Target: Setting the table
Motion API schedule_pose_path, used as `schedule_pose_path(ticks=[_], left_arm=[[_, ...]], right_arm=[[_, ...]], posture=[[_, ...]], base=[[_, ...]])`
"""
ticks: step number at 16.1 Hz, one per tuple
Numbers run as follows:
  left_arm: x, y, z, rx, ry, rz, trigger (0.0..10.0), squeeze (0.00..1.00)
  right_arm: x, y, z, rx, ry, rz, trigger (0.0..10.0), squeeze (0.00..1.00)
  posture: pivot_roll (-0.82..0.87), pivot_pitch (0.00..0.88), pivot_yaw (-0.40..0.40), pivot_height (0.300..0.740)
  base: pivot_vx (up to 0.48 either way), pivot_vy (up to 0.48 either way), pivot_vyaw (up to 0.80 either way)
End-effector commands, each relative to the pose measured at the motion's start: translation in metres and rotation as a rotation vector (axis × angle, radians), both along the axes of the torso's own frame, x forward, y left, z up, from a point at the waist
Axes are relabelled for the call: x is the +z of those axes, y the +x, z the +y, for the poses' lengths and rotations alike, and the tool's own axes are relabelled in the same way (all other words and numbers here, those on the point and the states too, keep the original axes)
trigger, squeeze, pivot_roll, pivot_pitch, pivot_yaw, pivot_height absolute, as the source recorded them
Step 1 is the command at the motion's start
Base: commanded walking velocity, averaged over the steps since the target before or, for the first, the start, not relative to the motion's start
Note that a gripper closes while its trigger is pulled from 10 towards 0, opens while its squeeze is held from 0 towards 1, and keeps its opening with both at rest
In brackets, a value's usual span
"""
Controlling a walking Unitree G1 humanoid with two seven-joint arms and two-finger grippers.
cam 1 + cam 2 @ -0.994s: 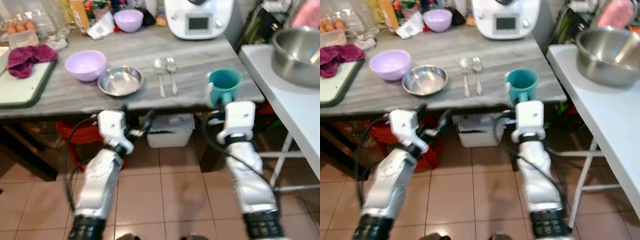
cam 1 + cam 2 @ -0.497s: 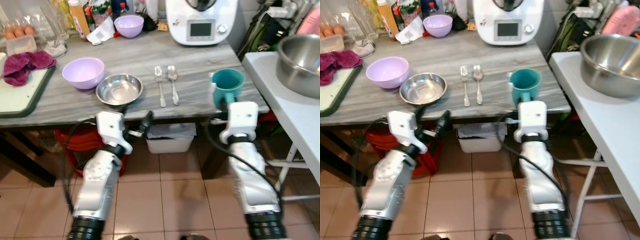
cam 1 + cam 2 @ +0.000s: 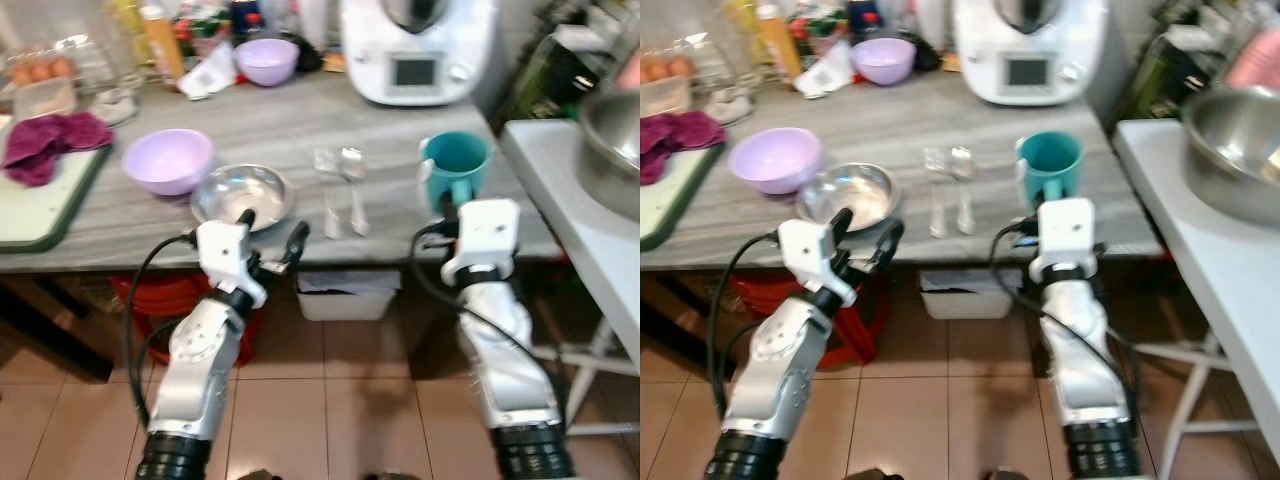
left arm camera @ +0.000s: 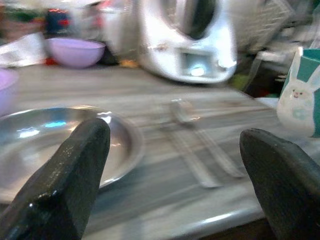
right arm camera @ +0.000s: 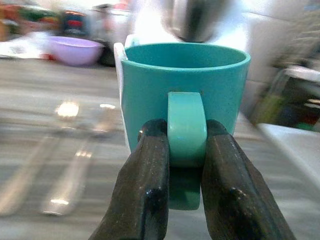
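Grey wood-grain table [image 3: 250,120] over tiled floor [image 3: 340,400]: right gripper [image 5: 182,150] clamps teal mug [image 3: 455,165] handle at front edge; left gripper [image 3: 270,235] spread wide near steel bowl [image 3: 243,195].

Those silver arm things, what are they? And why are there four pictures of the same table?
They belong to a walking robot that is setting a table. Two pictures come from cameras in its head, like two eyes, looking down at its arms. The other two come from small cameras on its wrists, looking along its black fingers.

On the grey table lie a shiny metal bowl, a purple bowl, a fork and a spoon side by side, and a teal mug. A white kitchen machine stands at the back.

The right gripper pinches the mug's handle between its two fingers. The left gripper is open and holds nothing; it points at the metal bowl.
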State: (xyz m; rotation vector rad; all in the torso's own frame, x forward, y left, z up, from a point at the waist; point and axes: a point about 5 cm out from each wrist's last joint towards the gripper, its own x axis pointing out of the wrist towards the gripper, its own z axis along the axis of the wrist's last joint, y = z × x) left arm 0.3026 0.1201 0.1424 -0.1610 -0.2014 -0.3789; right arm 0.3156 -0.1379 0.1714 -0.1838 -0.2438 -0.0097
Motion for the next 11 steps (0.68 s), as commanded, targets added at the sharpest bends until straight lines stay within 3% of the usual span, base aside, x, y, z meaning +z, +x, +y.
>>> schedule_pose_path(ticks=[1, 8, 11], left_arm=[[0.0023, -0.0002, 0.0000, -0.003, 0.000, -0.006, 10.0, 0.00], [0.0062, 0.0009, -0.0028, -0.014, -0.002, -0.015, 10.0, 0.00], [0.0068, 0.0007, -0.0021, -0.013, -0.001, -0.015, 10.0, 0.00]], right_arm=[[0.0052, 0.0003, -0.0025, -0.008, -0.006, -0.021, 10.0, 0.00], [0.0081, 0.0003, -0.0019, -0.009, 0.001, -0.030, 10.0, 0.00], [0.0099, 0.0005, -0.0018, -0.004, 0.008, -0.038, 10.0, 0.00]], posture=[[-0.13, 0.160, 0.040, 0.740], [-0.13, 0.158, 0.042, 0.740], [-0.13, 0.160, 0.040, 0.740]], base=[[0.307, 0.000, 0.54], [0.301, 0.000, 0.54], [0.285, 0.000, 0.14]])
